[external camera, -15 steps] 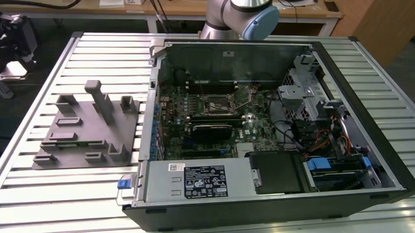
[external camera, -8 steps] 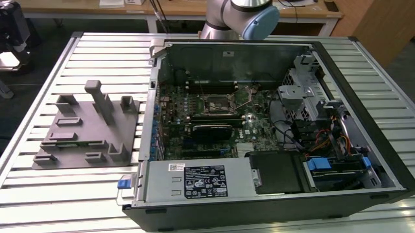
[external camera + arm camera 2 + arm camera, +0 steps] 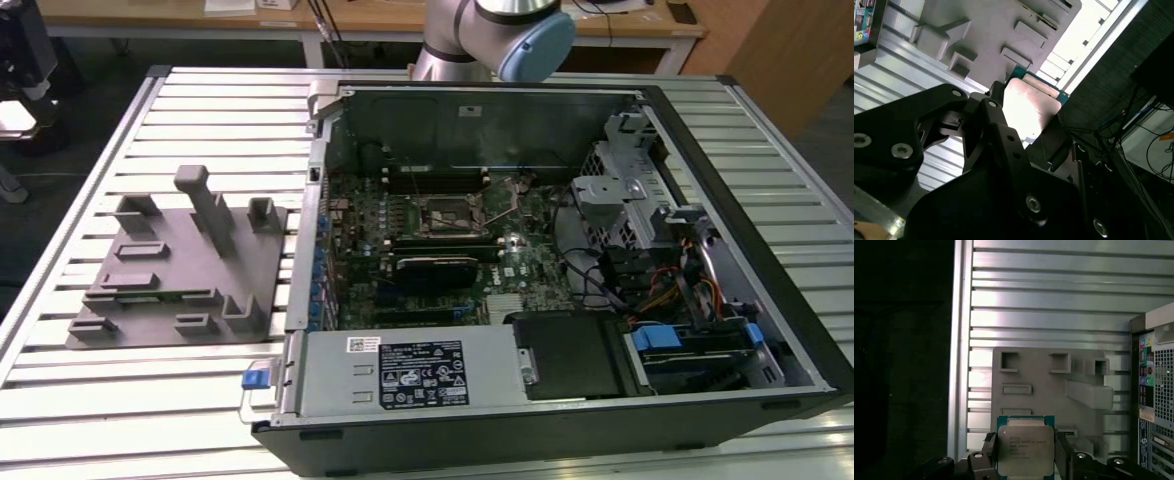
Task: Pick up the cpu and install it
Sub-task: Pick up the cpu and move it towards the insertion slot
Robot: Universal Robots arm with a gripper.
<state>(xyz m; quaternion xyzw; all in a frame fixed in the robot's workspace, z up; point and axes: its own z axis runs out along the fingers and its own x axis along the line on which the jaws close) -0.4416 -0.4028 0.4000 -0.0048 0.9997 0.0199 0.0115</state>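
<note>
The cpu (image 3: pixel 1025 450) is clamped by its edges in the tool (image 3: pixel 1025 459), fingers closed onto it, held clear above the gray fixture (image 3: pixel 1054 385) on the desk (image 3: pixel 1054 300). Pick-up done; installation outstanding: the socket (image 3: pixel 451 212), in the case beside the fixture, appears empty

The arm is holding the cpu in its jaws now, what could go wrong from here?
One: the cpu is pinched only at its edges by the jaws, so it may slip or tilt in transit. Two: the socket sits deep inside the case, close to cables, so the jaws might snag or bump something going in.
</note>
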